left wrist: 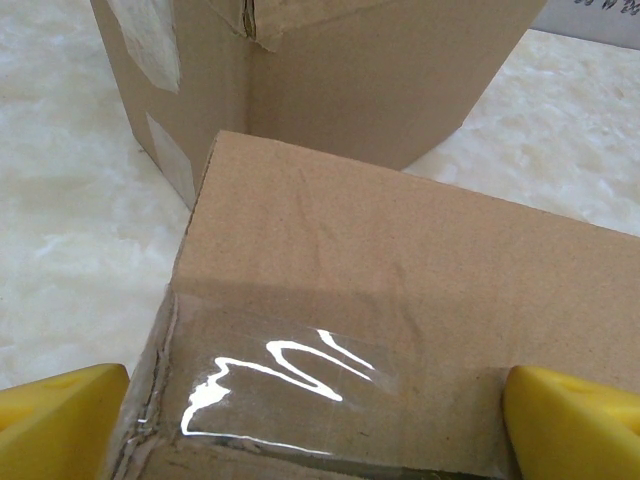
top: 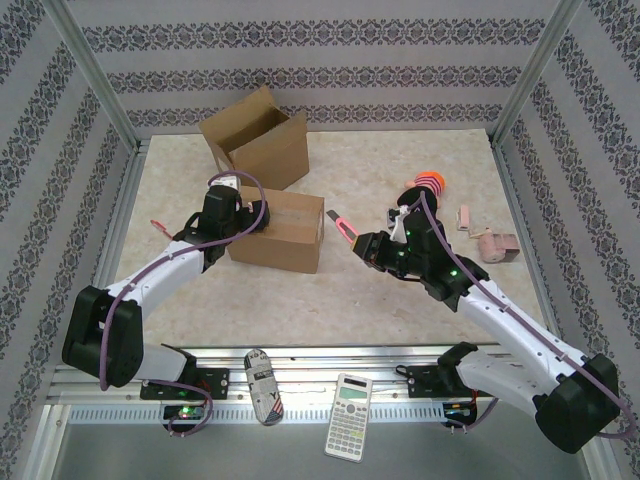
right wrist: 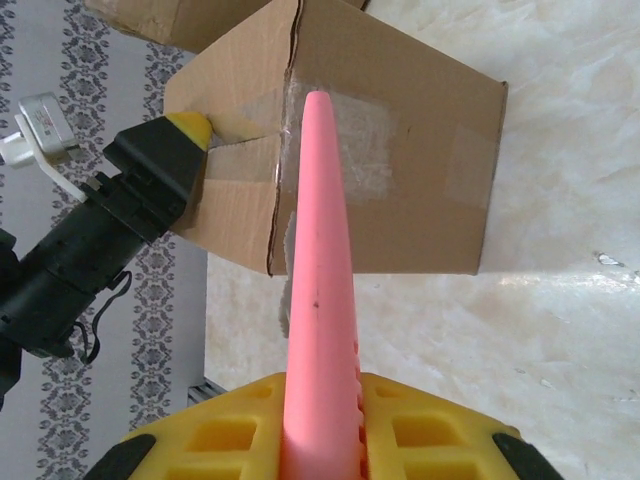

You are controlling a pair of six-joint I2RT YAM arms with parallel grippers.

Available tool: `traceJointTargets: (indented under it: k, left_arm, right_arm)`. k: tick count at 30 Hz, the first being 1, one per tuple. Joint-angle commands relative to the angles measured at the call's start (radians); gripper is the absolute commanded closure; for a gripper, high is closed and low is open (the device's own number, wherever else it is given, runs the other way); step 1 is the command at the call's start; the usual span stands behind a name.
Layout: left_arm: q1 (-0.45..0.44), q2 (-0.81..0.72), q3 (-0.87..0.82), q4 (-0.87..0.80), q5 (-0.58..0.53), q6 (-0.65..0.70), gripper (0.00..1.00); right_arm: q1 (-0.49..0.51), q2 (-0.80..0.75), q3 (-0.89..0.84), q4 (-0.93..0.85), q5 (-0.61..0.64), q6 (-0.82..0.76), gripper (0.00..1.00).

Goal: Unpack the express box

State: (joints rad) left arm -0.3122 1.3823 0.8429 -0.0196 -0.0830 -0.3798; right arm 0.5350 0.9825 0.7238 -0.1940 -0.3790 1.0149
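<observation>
The express box (top: 285, 232) is a closed brown carton with clear tape, lying at the table's middle. My left gripper (top: 226, 214) stands open at its left end. In the left wrist view one yellow finger (left wrist: 60, 420) sits beside the box's corner and the other finger (left wrist: 575, 420) over its taped top (left wrist: 330, 330). My right gripper (top: 372, 250) is shut on a pink utility knife (top: 340, 228). In the right wrist view the knife (right wrist: 318, 260) points at the taped seam on the box's right end (right wrist: 400, 160); I cannot tell whether they touch.
An open, empty-looking carton (top: 255, 140) stands right behind the box. An orange-and-pink striped toy (top: 428, 185) and small pink items (top: 495, 245) lie at the right. A calculator (top: 349, 402) and a striped case (top: 262, 385) rest on the front rail.
</observation>
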Motion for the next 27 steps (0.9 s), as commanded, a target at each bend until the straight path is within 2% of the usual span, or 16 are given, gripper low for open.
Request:
traceJointTargets:
  k: [1, 27]
  left_arm:
    - [0.004, 0.073, -0.06, -0.26, -0.007, 0.023, 0.05]
    - [0.004, 0.082, -0.057, -0.266, -0.017, 0.029, 0.05]
  right_arm:
    - [0.018, -0.002, -0.007, 0.08, 0.017, 0.024, 1.0]
    - [0.048, 0.007, 0.003, 0.017, 0.048, 0.019, 1.0]
